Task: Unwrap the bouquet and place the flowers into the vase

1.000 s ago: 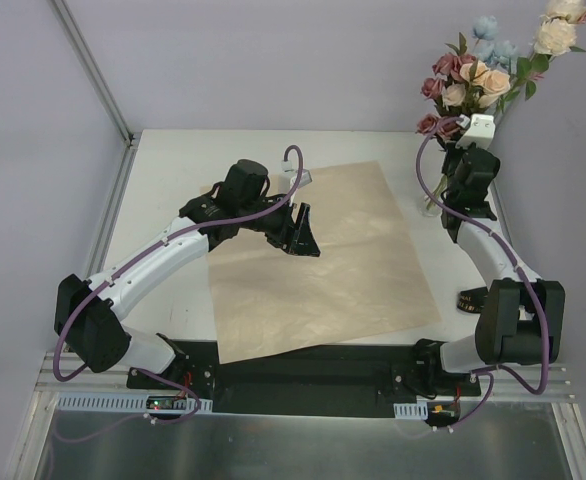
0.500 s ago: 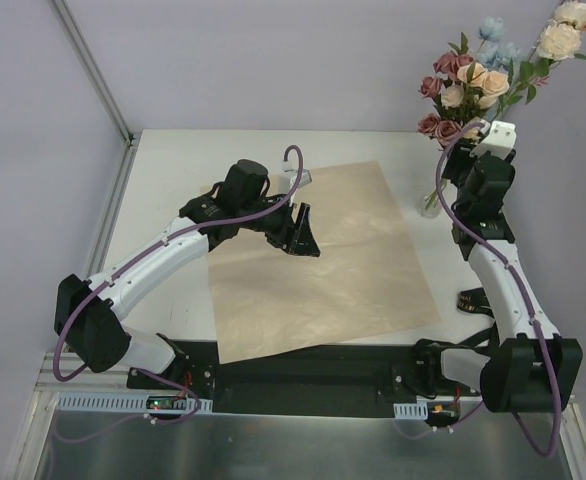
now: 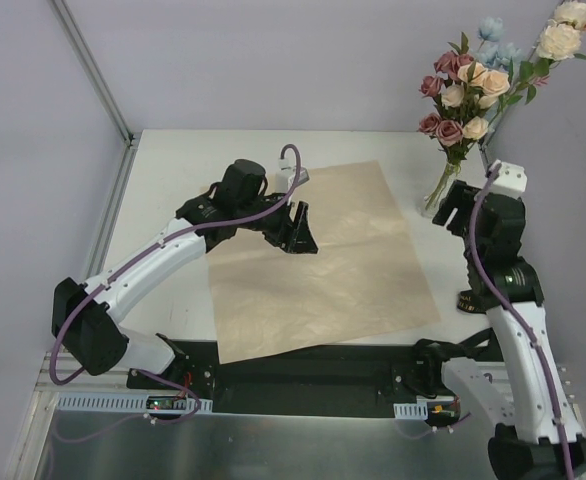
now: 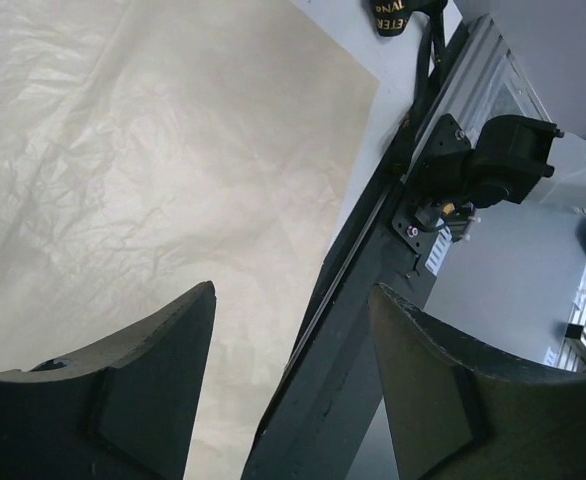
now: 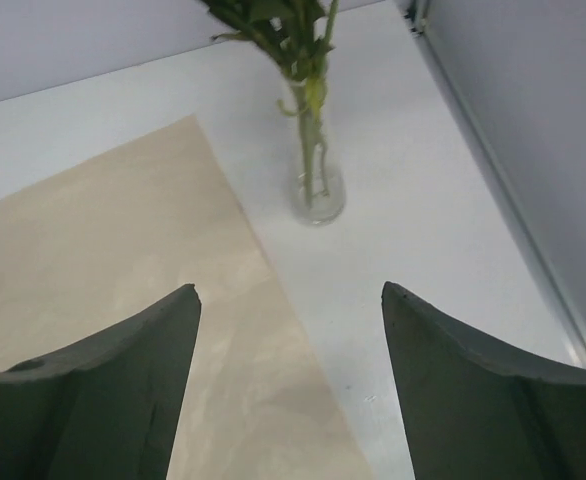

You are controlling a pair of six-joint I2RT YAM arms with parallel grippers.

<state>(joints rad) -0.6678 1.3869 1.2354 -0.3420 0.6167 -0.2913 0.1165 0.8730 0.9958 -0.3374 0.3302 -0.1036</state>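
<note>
With the flowers [image 3: 468, 90] in the vase [image 5: 318, 190] at upper right, the paper [image 3: 318, 260] spread flat, and the left fingers [image 4: 143, 360] and right fingers [image 5: 103, 350] apart and empty, the task looked complete

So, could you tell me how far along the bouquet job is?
It looks finished. Done: the paper lies flat and unwrapped, the ribbon is off, and the flowers stand in the vase. In hand: nothing; the left claw and right claw are open and empty. Left: nothing obvious.

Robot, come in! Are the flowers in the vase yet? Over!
Left gripper open, empty, above the paper sheet. Right gripper open, empty, short of the vase. Flowers standing in the vase. Nothing blocking it.
</note>
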